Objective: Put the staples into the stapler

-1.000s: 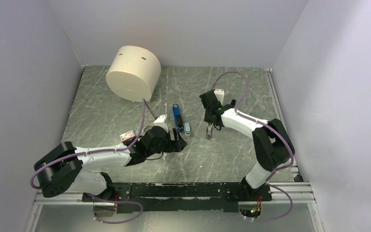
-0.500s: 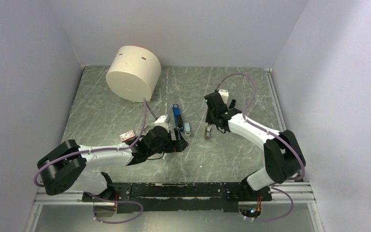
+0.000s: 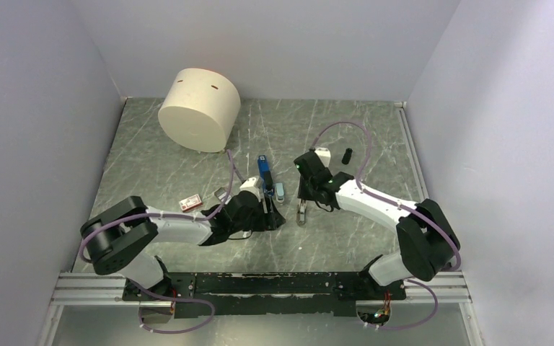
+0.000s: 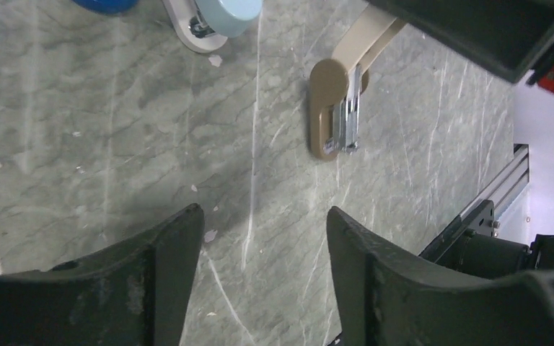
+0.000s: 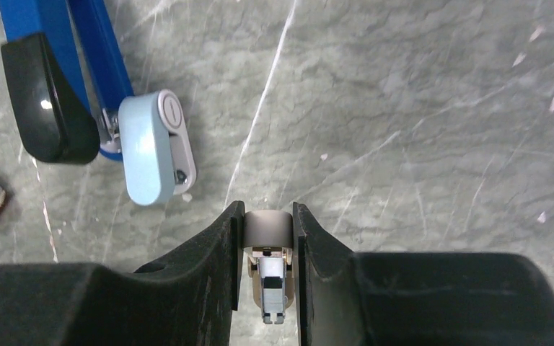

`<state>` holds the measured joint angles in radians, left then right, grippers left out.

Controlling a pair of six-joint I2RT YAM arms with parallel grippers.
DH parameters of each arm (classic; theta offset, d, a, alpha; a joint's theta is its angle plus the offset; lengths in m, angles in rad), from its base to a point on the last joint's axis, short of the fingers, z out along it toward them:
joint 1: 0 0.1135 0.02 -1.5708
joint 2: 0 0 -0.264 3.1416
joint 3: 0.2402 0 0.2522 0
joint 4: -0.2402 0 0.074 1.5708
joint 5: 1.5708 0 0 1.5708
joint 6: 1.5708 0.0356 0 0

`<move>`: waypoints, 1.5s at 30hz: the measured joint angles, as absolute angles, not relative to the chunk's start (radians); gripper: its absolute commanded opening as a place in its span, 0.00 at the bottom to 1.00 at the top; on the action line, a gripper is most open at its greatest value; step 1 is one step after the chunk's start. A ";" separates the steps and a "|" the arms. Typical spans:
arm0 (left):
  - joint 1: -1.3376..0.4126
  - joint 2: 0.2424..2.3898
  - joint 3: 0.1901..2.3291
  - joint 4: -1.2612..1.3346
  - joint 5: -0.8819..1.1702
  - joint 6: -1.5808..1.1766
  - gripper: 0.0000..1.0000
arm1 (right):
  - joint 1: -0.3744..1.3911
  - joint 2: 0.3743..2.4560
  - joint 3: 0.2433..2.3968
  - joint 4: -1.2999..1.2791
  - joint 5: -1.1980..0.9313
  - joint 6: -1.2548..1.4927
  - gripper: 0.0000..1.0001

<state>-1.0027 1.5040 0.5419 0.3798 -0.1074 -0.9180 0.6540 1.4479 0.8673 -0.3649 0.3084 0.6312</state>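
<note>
1. Near the middle of the grey marbled tabletop, your right fingers are pinching a small beige stapler, opened up.
2. The silver-grey metal at those fingers is that stapler's own magazine. You cannot tell from either wrist view whether the fingers are touching the magazine itself.
3. Your left fingers are standing spread apart with nothing between them, pointing at bare tabletop near the beige stapler.
4. Just beyond your left fingers, the slim blue plastic stapler with a black inner arm is lying on the tabletop.
5. A small pale-blue capsule-shaped piece is sitting just beside the blue stapler, between it and your right fingers.
6. The small red-and-white cardboard box is lying beside your left arm, well apart from the beige stapler.
7. A large beige cylinder is resting at the far left, and a small black cylinder is standing beyond your right arm.
</note>
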 measured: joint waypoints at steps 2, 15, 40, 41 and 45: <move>-1.007 1.538 0.549 0.406 -0.093 -0.926 0.57 | 0.676 1.448 0.857 -0.372 0.308 0.647 0.21; -1.067 1.725 0.648 0.508 -0.052 -0.998 0.27 | 0.736 1.448 0.838 -0.394 0.307 0.697 0.20; -1.128 1.645 0.640 0.478 -0.146 -1.005 0.22 | 0.737 1.448 0.838 -0.395 0.314 0.699 0.20; -1.128 1.644 0.638 0.478 -0.150 -1.003 0.19 | 0.737 1.448 0.838 -0.395 0.314 0.699 0.20; -1.128 1.646 0.638 0.466 -0.156 -0.994 0.17 | 0.737 1.449 0.838 -0.395 0.314 0.699 0.20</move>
